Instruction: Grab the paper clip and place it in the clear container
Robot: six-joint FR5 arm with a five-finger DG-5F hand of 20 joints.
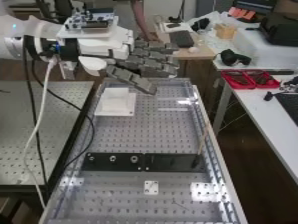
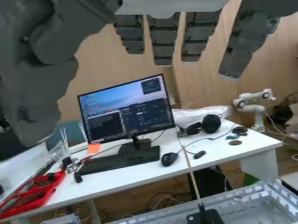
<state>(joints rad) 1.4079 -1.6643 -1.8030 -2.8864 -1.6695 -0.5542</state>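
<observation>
The hand [image 1: 143, 62] is over the far end of the perforated bench, level and above its surface, with straight fingers spread a little and nothing held. In the wrist view the hand [image 2: 164, 42] shows straight fingers and a large thumb. A pale, square, box-like thing [image 1: 106, 107] lies on the bench's far left part, below and just nearer than the hand; I cannot tell whether it is the clear container. A thin dark squiggle [image 1: 178, 204] lies near the bench's near end, too faint to tell whether it is the paper clip.
A black strip [image 1: 173, 162] crosses the bench, with a thin upright stick [image 1: 203, 139] at its right end. Nearer lies a small white plate [image 1: 151, 187]. Dark cables hang at left. Red trays [image 1: 249, 79] sit on the right-hand table; a monitor [image 2: 126, 110] stands beyond.
</observation>
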